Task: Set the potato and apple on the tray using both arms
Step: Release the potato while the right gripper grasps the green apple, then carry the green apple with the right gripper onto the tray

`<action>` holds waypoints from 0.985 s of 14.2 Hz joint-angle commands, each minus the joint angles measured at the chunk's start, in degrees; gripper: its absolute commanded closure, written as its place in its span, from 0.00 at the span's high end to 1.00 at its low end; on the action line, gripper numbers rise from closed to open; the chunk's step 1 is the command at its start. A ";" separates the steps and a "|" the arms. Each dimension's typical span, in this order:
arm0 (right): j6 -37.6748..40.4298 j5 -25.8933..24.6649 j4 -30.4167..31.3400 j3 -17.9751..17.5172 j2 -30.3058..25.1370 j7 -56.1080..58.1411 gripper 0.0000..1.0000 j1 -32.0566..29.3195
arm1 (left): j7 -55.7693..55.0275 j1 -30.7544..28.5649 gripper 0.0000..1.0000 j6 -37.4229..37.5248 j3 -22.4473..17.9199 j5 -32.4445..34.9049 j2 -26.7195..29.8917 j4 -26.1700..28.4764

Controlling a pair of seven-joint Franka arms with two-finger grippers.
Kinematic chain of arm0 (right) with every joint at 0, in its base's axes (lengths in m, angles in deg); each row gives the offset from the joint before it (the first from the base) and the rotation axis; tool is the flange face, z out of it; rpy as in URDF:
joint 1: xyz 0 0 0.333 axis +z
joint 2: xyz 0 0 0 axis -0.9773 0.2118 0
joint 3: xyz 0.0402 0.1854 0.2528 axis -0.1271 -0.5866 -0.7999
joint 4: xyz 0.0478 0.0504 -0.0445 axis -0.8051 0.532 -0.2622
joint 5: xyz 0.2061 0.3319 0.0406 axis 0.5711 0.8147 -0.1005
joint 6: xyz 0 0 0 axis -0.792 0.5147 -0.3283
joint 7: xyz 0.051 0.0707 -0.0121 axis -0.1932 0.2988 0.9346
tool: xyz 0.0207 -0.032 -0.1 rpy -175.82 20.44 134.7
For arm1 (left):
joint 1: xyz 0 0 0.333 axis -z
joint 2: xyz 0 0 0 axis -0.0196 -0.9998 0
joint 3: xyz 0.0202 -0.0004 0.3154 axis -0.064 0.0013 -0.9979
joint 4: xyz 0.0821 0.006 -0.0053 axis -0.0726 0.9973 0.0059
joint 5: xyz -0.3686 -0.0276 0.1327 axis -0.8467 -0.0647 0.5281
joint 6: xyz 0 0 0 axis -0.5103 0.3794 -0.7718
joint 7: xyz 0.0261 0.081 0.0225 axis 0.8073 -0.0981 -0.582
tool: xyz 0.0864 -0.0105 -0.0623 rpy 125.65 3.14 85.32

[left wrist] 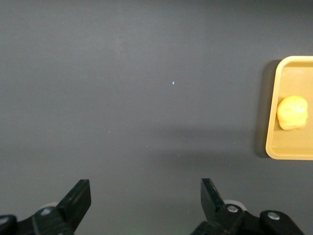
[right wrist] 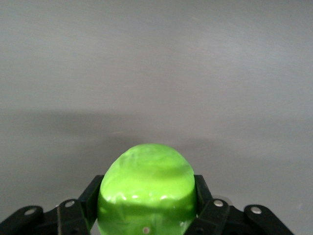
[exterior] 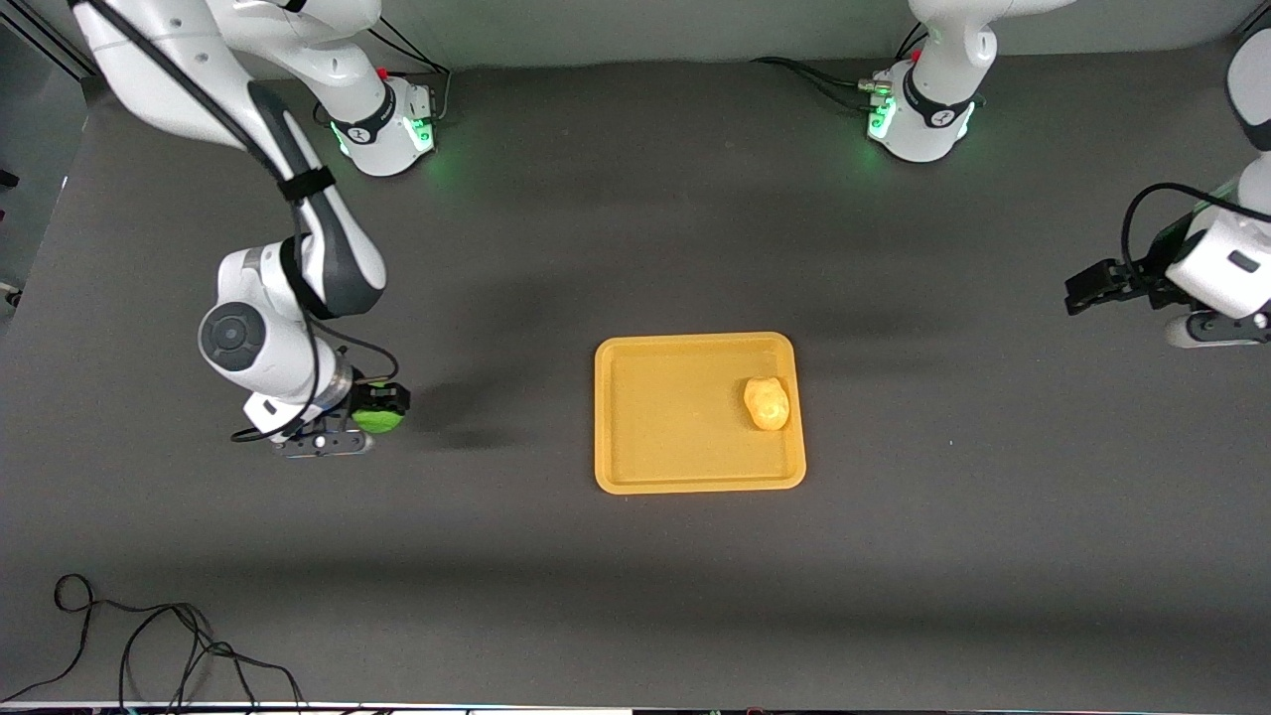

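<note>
The yellow-orange potato [exterior: 767, 403] lies in the orange tray [exterior: 635, 467], near the tray's rim toward the left arm's end; both also show in the left wrist view, potato [left wrist: 292, 112] and tray [left wrist: 272, 122]. My right gripper [exterior: 380, 407] is shut on the green apple [exterior: 380, 419], over the bare table toward the right arm's end, apart from the tray. In the right wrist view the apple [right wrist: 146, 191] fills the space between the fingers [right wrist: 93, 193]. My left gripper [exterior: 1084, 288] is open and empty, up over the table at the left arm's end; its fingertips [left wrist: 80, 193] stand wide apart.
The dark grey table [exterior: 635, 596] surrounds the tray. A loose black cable [exterior: 149, 645] lies at the table's edge nearest the front camera, toward the right arm's end. The arms' bases [exterior: 392, 124] glow green at the table's edge farthest from the camera.
</note>
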State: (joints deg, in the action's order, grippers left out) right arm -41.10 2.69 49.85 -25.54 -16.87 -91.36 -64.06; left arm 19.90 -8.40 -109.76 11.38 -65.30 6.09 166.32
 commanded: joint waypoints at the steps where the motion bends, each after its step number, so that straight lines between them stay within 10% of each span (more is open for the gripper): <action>1: 4.14 0.32 -8.26 0.34 2.91 -10.63 0.35 7.36 | 0.57 -0.20 1.00 0.43 0.60 -0.53 0.66 -0.91; 11: 3.52 2.17 -51.67 -0.27 37.10 -38.70 0.31 26.53 | -0.22 1.55 1.00 3.16 0.07 0.00 0.13 -4.52; 14: 1.43 2.17 -52.75 -1.06 39.57 -40.10 0.31 28.38 | 0.57 9.80 1.00 3.51 -9.04 0.52 0.48 -4.70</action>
State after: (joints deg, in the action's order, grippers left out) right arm -39.33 3.92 1.41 -26.53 19.84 -129.60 -36.97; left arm 19.91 -3.90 -107.58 8.26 -65.25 6.23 162.53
